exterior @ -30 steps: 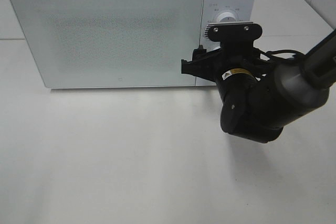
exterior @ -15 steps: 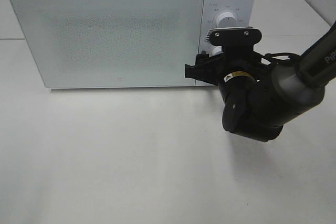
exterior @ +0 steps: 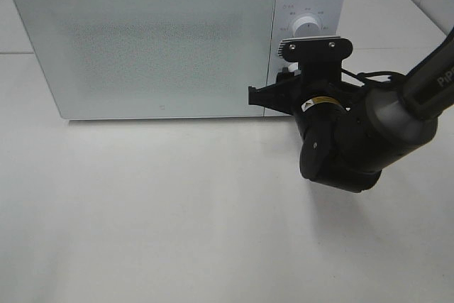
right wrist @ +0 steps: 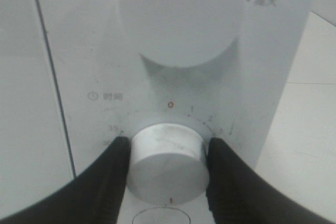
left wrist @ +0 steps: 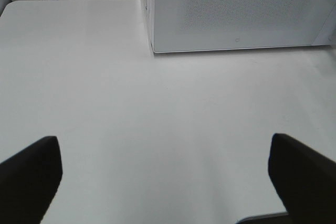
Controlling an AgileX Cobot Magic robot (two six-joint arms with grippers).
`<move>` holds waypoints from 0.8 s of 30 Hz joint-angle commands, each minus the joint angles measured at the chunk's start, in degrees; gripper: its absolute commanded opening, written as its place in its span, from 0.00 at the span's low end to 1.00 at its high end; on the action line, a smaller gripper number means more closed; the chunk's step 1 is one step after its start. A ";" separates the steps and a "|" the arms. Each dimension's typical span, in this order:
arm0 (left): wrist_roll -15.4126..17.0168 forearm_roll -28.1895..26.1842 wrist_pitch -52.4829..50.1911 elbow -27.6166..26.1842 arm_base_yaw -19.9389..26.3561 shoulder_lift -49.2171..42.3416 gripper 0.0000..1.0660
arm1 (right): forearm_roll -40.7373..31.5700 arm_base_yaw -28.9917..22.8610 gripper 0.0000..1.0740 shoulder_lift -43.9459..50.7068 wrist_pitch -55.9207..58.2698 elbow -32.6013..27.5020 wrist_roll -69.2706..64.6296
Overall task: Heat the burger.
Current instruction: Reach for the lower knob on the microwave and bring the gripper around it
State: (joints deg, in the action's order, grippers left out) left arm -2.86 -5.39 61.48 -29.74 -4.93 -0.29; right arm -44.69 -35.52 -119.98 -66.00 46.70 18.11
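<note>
The right gripper (right wrist: 167,153) grasps the lower knob (right wrist: 167,169) on the microwave (exterior: 163,47), one finger pressed against each side of it, at the panel right of the closed door (exterior: 142,40). The left gripper (left wrist: 164,150) hangs released, fingers wide apart, over the table (left wrist: 157,103) in front of the microwave. The burger shows in no view, so its place, long axis and heading cannot be told.

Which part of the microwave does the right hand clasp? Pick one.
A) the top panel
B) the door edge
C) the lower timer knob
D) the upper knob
C: the right wrist view shows the right hand with its fingers pressed on both sides of the lower timer knob, not the larger upper knob.
</note>
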 commanded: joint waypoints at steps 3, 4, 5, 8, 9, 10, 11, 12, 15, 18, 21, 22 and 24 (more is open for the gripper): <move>0.34 0.00 -0.34 0.17 0.00 -1.32 0.94 | 0.40 0.11 0.17 -0.06 -0.80 0.52 0.46; 0.34 0.00 -0.34 0.17 0.00 -1.32 0.94 | 0.40 0.11 0.09 -0.06 -1.03 0.52 0.69; 0.34 0.00 -0.34 0.17 0.00 -1.32 0.94 | 0.80 0.11 0.05 -0.06 -1.09 0.52 0.74; 0.34 0.00 -0.34 0.17 0.00 -1.32 0.94 | 0.80 0.11 0.03 -0.06 -1.09 0.52 0.74; 0.34 0.00 -0.34 0.17 0.00 -1.32 0.94 | 0.80 0.06 0.02 -0.06 -1.66 0.52 0.74; 0.34 0.00 -0.34 0.17 0.00 -1.32 0.94 | 0.80 0.06 0.02 -0.06 -1.95 0.52 0.74; 0.34 0.00 -0.34 0.17 0.00 -1.32 0.94 | 0.80 0.06 0.02 -0.06 -1.95 0.52 0.74; 0.34 0.00 -0.34 0.17 0.00 -1.32 0.94 | 0.86 0.06 0.02 -0.06 -2.58 0.52 0.74; 0.34 0.00 -0.34 0.17 0.00 -1.32 0.94 | 0.86 0.06 0.02 -0.06 -3.95 0.52 0.06; 0.34 0.00 -0.34 0.17 0.00 -1.32 0.94 | 2.23 0.06 0.02 -0.06 -5.33 0.52 -1.43; 0.34 0.00 -0.34 0.17 0.00 -1.32 0.94 | 5.73 0.06 0.02 -0.06 -6.88 0.52 -5.44; 0.34 0.00 -0.34 0.17 0.00 -1.32 0.94 | 8.37 0.06 0.02 -0.06 -7.96 0.52 -11.17; 0.34 0.00 -0.34 0.17 0.00 -1.32 0.94 | 9.68 0.06 0.02 -0.06 -8.14 0.52 -14.95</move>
State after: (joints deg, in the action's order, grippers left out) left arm -2.86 -5.39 61.48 -29.74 -4.93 -0.29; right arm -41.54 -35.41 -120.61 -67.78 46.29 5.96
